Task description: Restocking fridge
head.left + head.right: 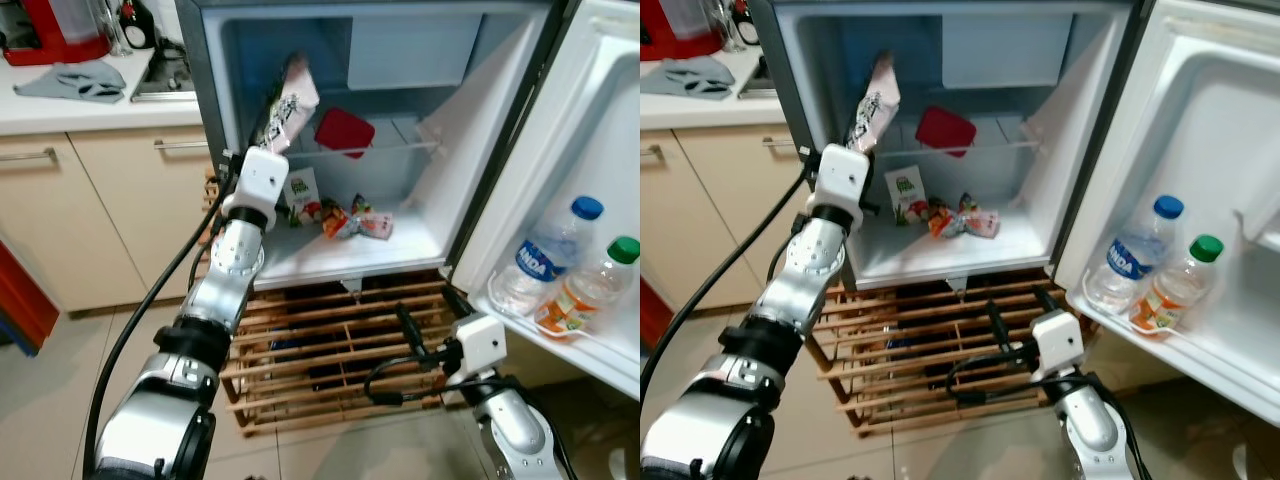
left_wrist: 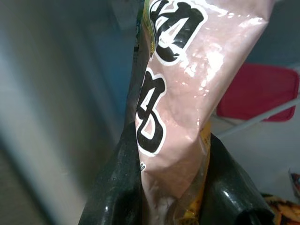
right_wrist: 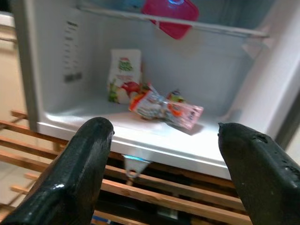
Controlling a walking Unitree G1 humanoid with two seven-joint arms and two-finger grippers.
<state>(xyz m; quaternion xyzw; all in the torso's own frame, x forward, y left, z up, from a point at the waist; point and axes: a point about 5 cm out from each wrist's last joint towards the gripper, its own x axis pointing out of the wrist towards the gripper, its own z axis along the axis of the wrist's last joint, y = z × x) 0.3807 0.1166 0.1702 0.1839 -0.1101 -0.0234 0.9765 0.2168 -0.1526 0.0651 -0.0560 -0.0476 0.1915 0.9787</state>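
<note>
Tiles lie nearest us, and just above them our right gripper (image 1: 408,325) hangs low with its fingers spread wide and nothing between them, in front of the wooden rack (image 1: 330,345) that carries the fridge (image 1: 400,150). Our left gripper (image 1: 270,118) is the one at work: its two black fingers (image 2: 117,187) are clamped on the lower end of a pink snack packet (image 1: 293,100), which stands nearly upright at the front left edge of the fridge opening, level with the wire shelf (image 1: 385,148). Past it, on the fridge floor, a small carton (image 1: 301,193) stands toward the back left and a few crumpled wrappers (image 1: 355,222) lie near the middle; a red box (image 1: 344,131) sits on the wire shelf. On the open door at the right, two bottles (image 1: 560,270) stand side by side in the door pocket. We judge the step in hand is carrying the packet in and setting it down. To do it well, we should steer clear of the left wall, reach deep enough that the packet cannot topple out, pick a bare patch of shelf beside the red box, lower until it rests, and only then loosen our hold.
</note>
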